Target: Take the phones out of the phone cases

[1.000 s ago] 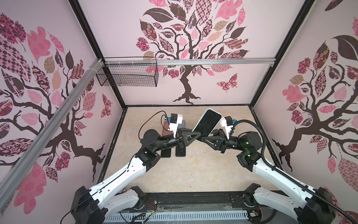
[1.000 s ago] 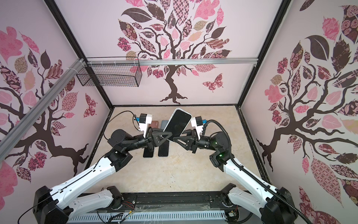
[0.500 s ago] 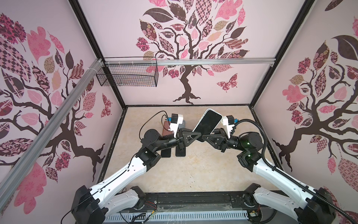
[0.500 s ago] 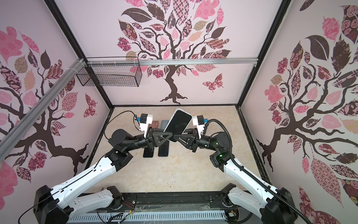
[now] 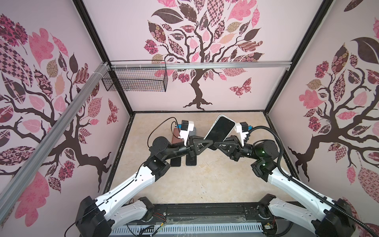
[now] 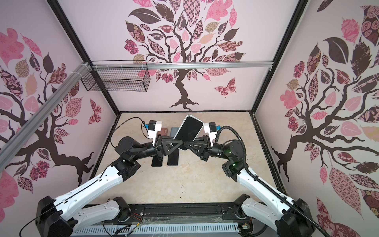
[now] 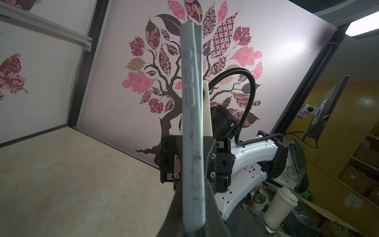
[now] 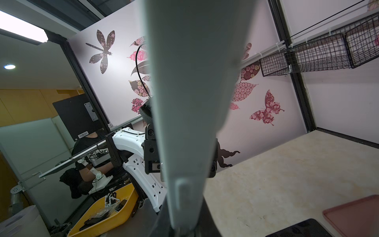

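Item under task: black-screened phone [image 5: 220,128] seated in a pale blue-grey phone case [image 7: 191,123].

Position: raised clear of the beige marble-patterned surface [image 5: 215,180], over its middle. It is tilted, with the upper end leaning toward the back wall, as seen in both top views.

Left hand [image 5: 209,142]: black fingers together on the lower end of the cased phone, one on each broad face, as the left wrist view shows.

Right hand [image 5: 217,143]: meets the same lower end from the opposite side. In the right wrist view the case runs down between its fingers with no gap visible, so it reads as clamped on the case.

Case fit: the side edge with its three buttons runs unbroken. From the edge-on view it cannot be told whether the top corner has lifted off the phone.

Beneath the arms: a dark flat handset [image 5: 175,162] and a second dark handset [image 5: 191,161] lie side by side on the surface. A brown flat slab [image 5: 176,137] lies behind them, partly hidden
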Available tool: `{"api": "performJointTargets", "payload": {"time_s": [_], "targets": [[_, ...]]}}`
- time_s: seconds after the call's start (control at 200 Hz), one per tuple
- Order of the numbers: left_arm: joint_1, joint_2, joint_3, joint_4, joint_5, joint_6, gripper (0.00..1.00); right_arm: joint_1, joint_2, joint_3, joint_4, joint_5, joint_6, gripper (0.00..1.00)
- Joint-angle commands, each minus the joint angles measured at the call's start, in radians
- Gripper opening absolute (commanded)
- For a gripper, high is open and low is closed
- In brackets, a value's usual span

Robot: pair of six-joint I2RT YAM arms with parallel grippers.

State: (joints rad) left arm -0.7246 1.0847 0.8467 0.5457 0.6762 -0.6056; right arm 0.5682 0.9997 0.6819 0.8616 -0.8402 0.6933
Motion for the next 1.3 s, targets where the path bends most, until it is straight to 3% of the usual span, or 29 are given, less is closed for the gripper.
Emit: {"api": "performJointTargets", "payload": {"time_s": [0.0,0.045,0.15,0.23,0.39,0.54,0.605,0.68,0.82,1.04,1.14,1.296], "targets": [[-0.006,0.000,0.007,0.007,0.008,0.019,0.00,0.008,-0.027,0.034,-0.038,0.017,-0.053,0.00],[-0.006,-0.008,0.019,-0.028,0.002,0.045,0.10,0.007,-0.039,0.040,-0.084,0.031,-0.092,0.00],[-0.006,-0.047,0.058,-0.195,-0.063,0.159,0.52,0.007,-0.081,0.067,-0.242,0.077,-0.221,0.00],[-0.006,-0.081,0.088,-0.314,-0.126,0.264,0.72,0.008,-0.110,0.088,-0.372,0.122,-0.337,0.00],[-0.005,-0.136,0.119,-0.447,-0.240,0.435,0.84,0.006,-0.136,0.149,-0.609,0.168,-0.564,0.00],[-0.004,-0.159,0.141,-0.484,-0.208,0.684,0.85,0.006,-0.160,0.194,-0.756,0.230,-0.746,0.00],[-0.006,-0.180,0.125,-0.472,-0.149,0.838,0.78,0.006,-0.162,0.224,-0.832,0.254,-0.822,0.00],[-0.007,-0.201,0.119,-0.448,-0.150,0.914,0.74,0.006,-0.147,0.279,-0.950,0.255,-0.903,0.00],[-0.007,-0.190,0.167,-0.491,-0.172,0.989,0.74,0.006,-0.128,0.364,-1.098,0.286,-0.970,0.00],[-0.014,-0.160,0.199,-0.490,-0.168,1.014,0.75,0.009,-0.124,0.371,-1.150,0.355,-1.007,0.00],[-0.016,-0.149,0.201,-0.485,-0.146,1.024,0.65,0.017,-0.136,0.364,-1.153,0.388,-1.025,0.00],[-0.020,-0.139,0.202,-0.474,-0.121,1.027,0.61,0.098,-0.152,0.359,-1.164,0.508,-1.078,0.00]]}}
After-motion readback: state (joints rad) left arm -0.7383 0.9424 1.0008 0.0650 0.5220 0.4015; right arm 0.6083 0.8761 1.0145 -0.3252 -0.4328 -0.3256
